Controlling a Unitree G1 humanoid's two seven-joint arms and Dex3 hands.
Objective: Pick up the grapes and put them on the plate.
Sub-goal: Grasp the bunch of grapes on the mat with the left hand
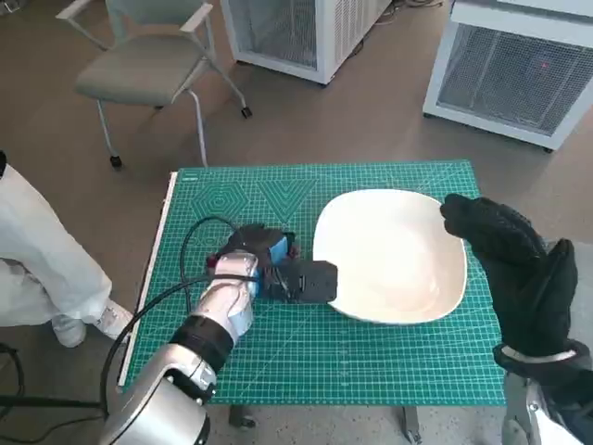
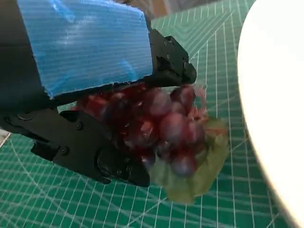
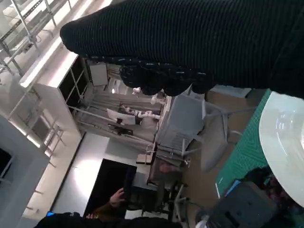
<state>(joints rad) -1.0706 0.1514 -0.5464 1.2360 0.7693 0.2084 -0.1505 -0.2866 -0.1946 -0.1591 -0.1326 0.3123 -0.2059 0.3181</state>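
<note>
A bunch of dark red grapes [image 2: 161, 128] with a green leaf lies on the green cutting mat, just left of the white plate [image 1: 389, 255]. My left hand [image 1: 278, 269] is down over the bunch, its black fingers [image 2: 95, 152] closed round the grapes from both sides. In the head view the hand hides the grapes almost wholly. The white plate's rim [image 2: 270, 95] is close beside the bunch. My right hand [image 1: 514, 269], in its black glove, hovers at the plate's right edge, holding nothing, fingers apart.
The green mat [image 1: 371, 362] covers the small table. A grey chair [image 1: 148, 65] stands behind on the left, white cabinets [image 1: 519, 65] at the back. A person's white-clad leg and shoe [image 1: 46, 269] are left of the table. Another person shows far off in the right wrist view [image 3: 109, 209].
</note>
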